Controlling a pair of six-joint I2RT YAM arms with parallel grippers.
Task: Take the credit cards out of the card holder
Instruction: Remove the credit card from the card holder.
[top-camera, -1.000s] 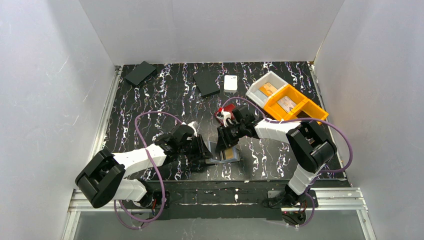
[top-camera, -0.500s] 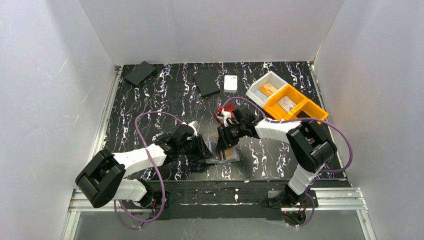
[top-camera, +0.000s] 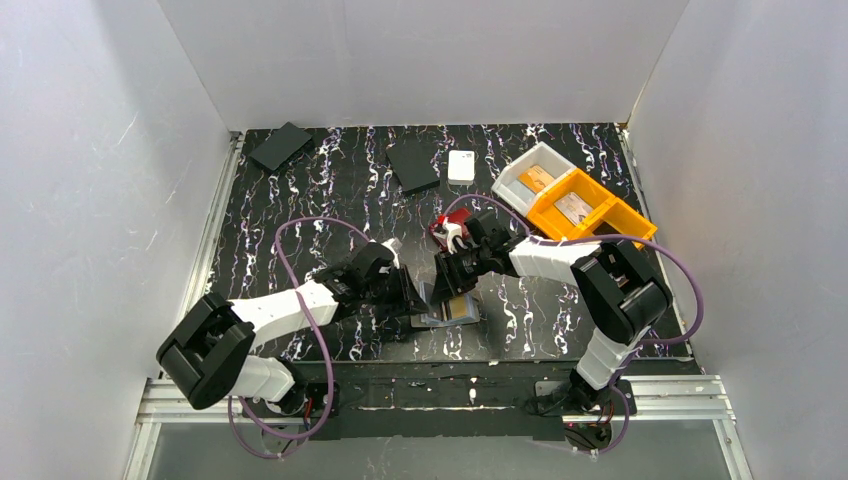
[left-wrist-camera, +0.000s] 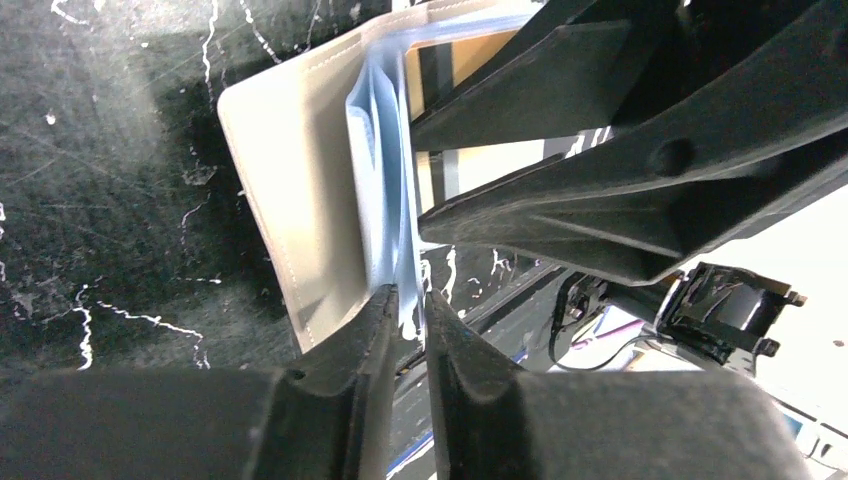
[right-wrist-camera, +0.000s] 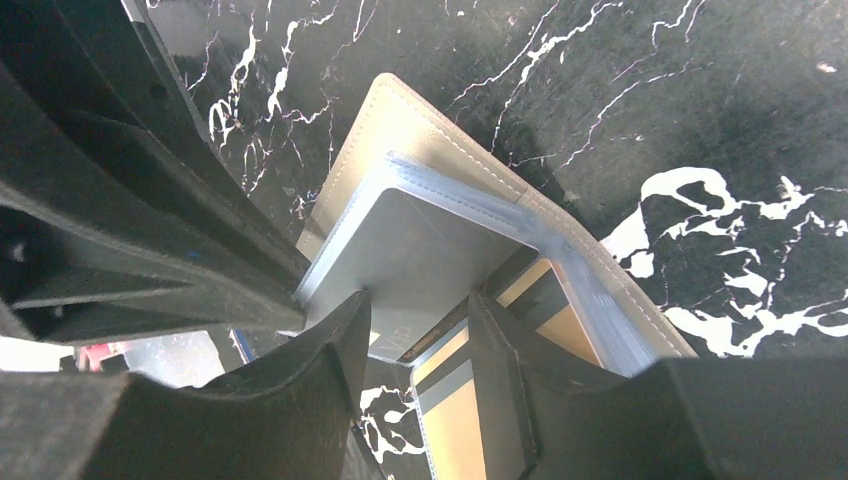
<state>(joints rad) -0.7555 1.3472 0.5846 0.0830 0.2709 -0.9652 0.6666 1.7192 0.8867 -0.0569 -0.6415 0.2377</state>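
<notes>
The grey card holder (top-camera: 434, 306) lies open near the table's front edge, one half (left-wrist-camera: 300, 180) standing up and the other flat (right-wrist-camera: 600, 290). The orange card (right-wrist-camera: 560, 325), with a dark stripe, sits in the flat half. The light blue card (left-wrist-camera: 385, 190) stands in a clear sleeve at the fold and looks silvery in the right wrist view (right-wrist-camera: 420, 245). My left gripper (left-wrist-camera: 408, 305) is shut on its top edge. My right gripper (right-wrist-camera: 420, 335) stands open over the holder, one finger (right-wrist-camera: 500, 350) on the orange card's half. In the top view the two grippers meet at the holder, left (top-camera: 415, 298) and right (top-camera: 455, 283).
A dark red case (top-camera: 442, 229) lies just behind the right gripper. An orange bin (top-camera: 585, 205) and a white bin (top-camera: 535, 170) with cards in them stand at the back right. Two flat black squares (top-camera: 412, 165) (top-camera: 280, 146) and a small white box (top-camera: 461, 165) lie at the back.
My left arm has shifted slightly toward the holder and its jaws have narrowed onto the light blue card. The right arm and the holder have stayed put.
</notes>
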